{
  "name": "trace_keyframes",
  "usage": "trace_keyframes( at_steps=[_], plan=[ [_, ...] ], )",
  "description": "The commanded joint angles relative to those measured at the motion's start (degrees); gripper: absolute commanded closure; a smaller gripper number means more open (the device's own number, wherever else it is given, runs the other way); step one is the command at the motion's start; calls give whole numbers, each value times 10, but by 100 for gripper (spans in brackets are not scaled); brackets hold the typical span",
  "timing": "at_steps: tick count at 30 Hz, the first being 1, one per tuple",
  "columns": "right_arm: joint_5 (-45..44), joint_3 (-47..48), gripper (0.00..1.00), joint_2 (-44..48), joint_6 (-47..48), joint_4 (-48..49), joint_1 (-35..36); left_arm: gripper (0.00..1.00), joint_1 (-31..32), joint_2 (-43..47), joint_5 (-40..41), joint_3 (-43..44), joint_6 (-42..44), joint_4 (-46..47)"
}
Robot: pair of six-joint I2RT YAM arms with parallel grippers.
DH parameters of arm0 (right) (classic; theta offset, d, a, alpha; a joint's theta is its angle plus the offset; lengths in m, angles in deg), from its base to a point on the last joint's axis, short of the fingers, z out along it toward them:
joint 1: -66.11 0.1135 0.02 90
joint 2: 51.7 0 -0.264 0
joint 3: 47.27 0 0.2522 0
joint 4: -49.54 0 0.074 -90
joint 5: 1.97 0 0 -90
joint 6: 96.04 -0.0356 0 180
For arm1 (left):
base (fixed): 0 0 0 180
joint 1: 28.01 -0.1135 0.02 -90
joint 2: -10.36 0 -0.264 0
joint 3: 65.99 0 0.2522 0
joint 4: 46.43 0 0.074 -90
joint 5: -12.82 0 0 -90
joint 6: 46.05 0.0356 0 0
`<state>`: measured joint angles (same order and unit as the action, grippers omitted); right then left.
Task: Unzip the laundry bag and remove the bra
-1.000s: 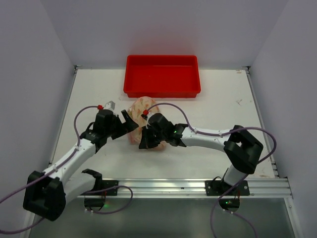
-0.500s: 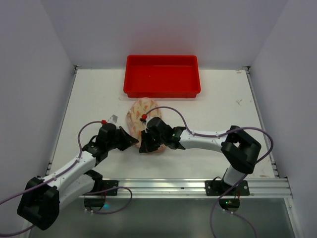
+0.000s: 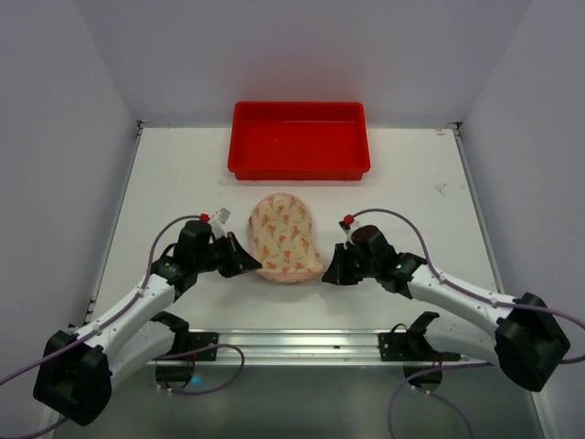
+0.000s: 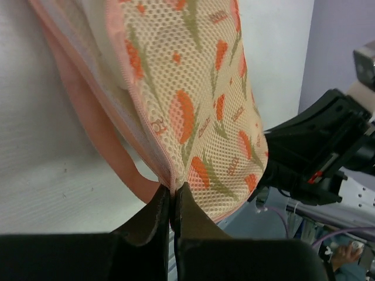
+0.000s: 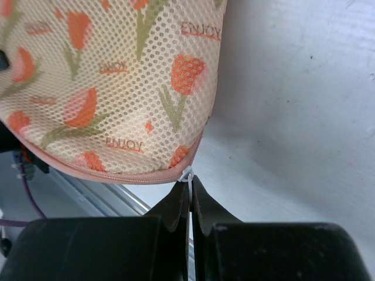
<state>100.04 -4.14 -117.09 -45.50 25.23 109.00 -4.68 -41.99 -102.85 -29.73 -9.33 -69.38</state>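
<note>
- The laundry bag (image 3: 286, 236) lies flat on the counter (image 3: 411, 183), near the red tray (image 3: 300, 170) but apart from it, between the two arms.
- Its long axis runs from the far end, toward the tray, to the near-right corner.
- The left tool (image 3: 245, 264) is clenched on the bag's near-left edge. In the left wrist view the fingertips pinch the pink edging.
- The right tool (image 3: 329, 274) is clenched at the near-right corner. In the right wrist view it grips the small white zip pull (image 5: 187, 175).
- Key relation: the zip edging follows the bag's near rim between the two tools. The left tool anchors one end and the right tool holds the pull at the other.
- Judgement: the pull must travel along the rim while the left grip resists.
- The bra is not visible and is presumably inside the bag.
</note>
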Motion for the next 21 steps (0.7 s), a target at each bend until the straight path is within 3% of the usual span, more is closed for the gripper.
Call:
trace_keyframes(
  at_steps=[1,5,9,11,12,14,15,16,18,19,20,21],
  plan=[
    [-56,-11,100,57,8,-76,-46,100,-7,9,-59,34,127,-106],
    [-67,9,100,46,30,-76,-69,100,-8,4,-51,16,178,-137],
    [-20,39,100,9,58,-63,-63,100,-8,-6,-21,-6,161,-124],
    [-5,45,100,5,54,-64,-34,86,-7,2,8,-3,137,-116],
    [-8,52,100,4,50,-69,-3,70,-7,15,22,2,130,-116],
    [-20,57,100,-4,29,-80,27,47,-7,26,83,28,115,-131],
    [-19,59,100,-8,12,-81,49,23,-8,26,101,39,111,-137],
    [-16,56,100,-11,3,-77,58,15,-8,26,131,51,107,-150],
    [-16,46,88,-12,-15,-69,68,4,-8,24,155,83,100,-159],
    [-16,41,70,-11,-25,-60,74,3,-8,23,177,93,99,-165],
    [-13,39,61,-6,-27,-58,76,3,-8,20,184,102,100,-164],
    [-13,37,46,7,-29,-57,76,3,-8,16,188,116,100,-161]
  ],
)
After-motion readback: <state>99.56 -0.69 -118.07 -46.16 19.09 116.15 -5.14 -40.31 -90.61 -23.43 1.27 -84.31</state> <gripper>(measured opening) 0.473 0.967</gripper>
